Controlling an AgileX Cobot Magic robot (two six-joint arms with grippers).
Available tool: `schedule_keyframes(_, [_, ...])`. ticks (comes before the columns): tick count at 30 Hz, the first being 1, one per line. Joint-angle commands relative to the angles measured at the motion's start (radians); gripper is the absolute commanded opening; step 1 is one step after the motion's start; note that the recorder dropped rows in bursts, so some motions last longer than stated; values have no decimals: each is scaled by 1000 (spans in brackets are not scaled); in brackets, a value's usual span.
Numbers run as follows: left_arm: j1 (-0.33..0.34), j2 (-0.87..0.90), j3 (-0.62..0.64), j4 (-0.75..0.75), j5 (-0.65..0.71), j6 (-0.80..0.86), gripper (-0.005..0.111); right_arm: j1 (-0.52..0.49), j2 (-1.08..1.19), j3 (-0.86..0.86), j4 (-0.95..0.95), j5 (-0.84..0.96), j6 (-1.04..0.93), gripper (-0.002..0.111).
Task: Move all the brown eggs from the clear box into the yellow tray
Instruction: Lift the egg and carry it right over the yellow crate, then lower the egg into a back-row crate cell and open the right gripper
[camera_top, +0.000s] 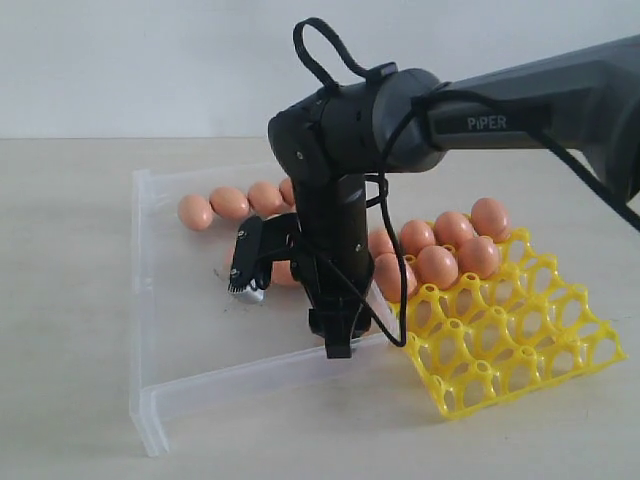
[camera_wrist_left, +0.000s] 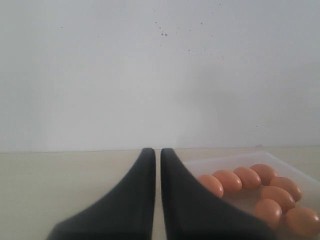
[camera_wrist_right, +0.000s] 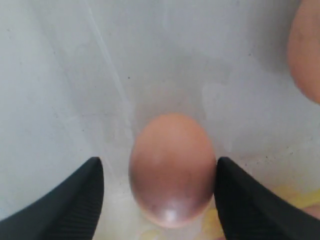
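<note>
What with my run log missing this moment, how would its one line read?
right gripper: open, straddling brown egg | left gripper: shut, empty | yellow tray: partly filled

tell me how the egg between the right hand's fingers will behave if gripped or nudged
The egg looks smooth and glossy, so it may slip from a light grip. Its oval shape on the flat floor of the box suggests it would roll if nudged.

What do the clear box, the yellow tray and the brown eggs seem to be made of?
The clear box: likely thin plastic, see-through and slightly glossy; the table shows through its walls. The yellow tray: probably moulded plastic, opaque, smooth, an open lattice. The brown eggs: smooth shell-like surface with a soft highlight; real or imitation, cannot tell.
</note>
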Motion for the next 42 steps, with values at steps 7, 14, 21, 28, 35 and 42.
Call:
schedule_keyframes(7, [-3, 4, -2, -5, -16, 5, 4, -4, 18, -2, 37, -265, 378, 0])
schedule_keyframes(14, [-3, 4, -2, -5, -16, 5, 4, -5, -73, 151, -83, -648, 739, 0])
schedule_keyframes(21, [-3, 4, -2, -5, -16, 5, 4, -45, -237, 490, -307, -1224, 1019, 0])
schedule_keyframes(28, [-3, 4, -2, -5, -16, 5, 4, -146, -348, 813, -103, -1783, 838, 0])
schedule_keyframes(35, [-3, 4, -2, -5, -16, 5, 4, -213, -420, 1184, 231, -2315, 743, 0])
schedule_keyframes(42, [-3, 4, -2, -5, -16, 5, 4, -431, -423, 1361, 228, -2315, 816, 0])
